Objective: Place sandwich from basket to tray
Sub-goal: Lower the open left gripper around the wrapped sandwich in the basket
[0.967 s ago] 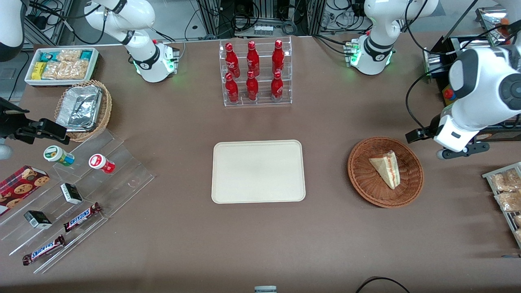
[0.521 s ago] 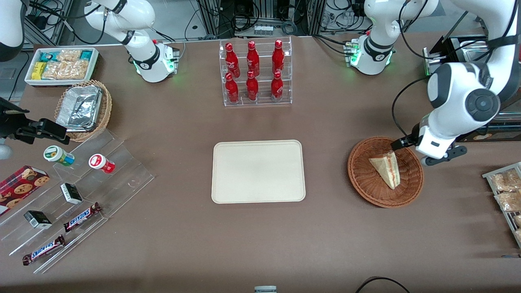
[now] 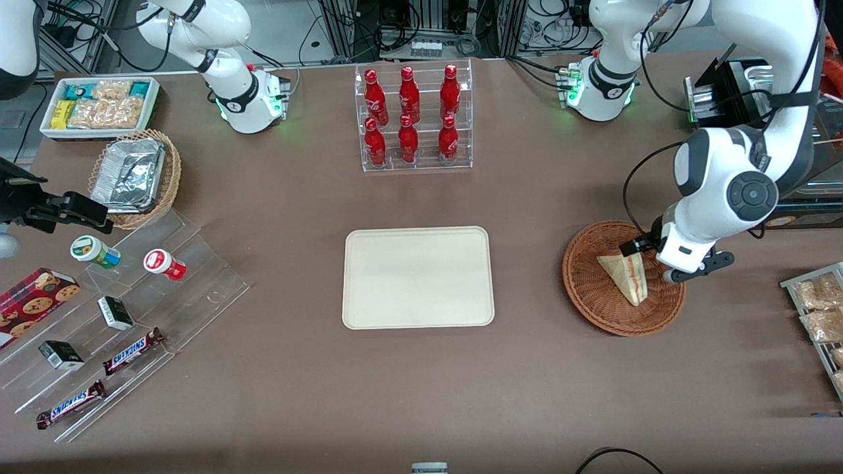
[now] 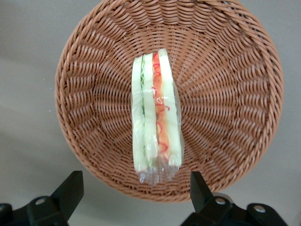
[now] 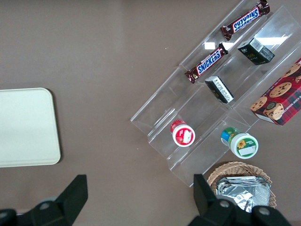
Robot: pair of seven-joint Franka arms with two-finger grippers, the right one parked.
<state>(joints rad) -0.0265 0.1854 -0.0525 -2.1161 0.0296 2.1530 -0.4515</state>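
Note:
The sandwich [image 3: 629, 280] lies in the reddish-brown wicker basket [image 3: 583, 296], toward the working arm's end of the table. In the left wrist view the sandwich [image 4: 155, 122] shows its red, orange and green layers, in clear wrap, inside the basket [image 4: 225, 70]. My left gripper [image 3: 665, 263] hovers above the basket, over the sandwich's wide end. It is open and empty in the wrist view [image 4: 134, 190], with its fingers [image 4: 70, 188] wide apart. The cream tray [image 3: 418, 276] lies bare at mid-table and also shows in the right wrist view [image 5: 23, 127].
A clear rack of red bottles [image 3: 411, 118] stands farther from the camera than the tray. A wire rack of packaged snacks [image 3: 820, 316] lies beside the basket at the table's end. An acrylic stand with snacks [image 3: 132, 309], a tan foil basket [image 3: 135, 176] and a white bin [image 3: 99, 105] are at the parked arm's end.
The left arm has swung in from the table's end toward the basket and lowered. Its gripper now hangs over the basket. The sandwich has not moved.

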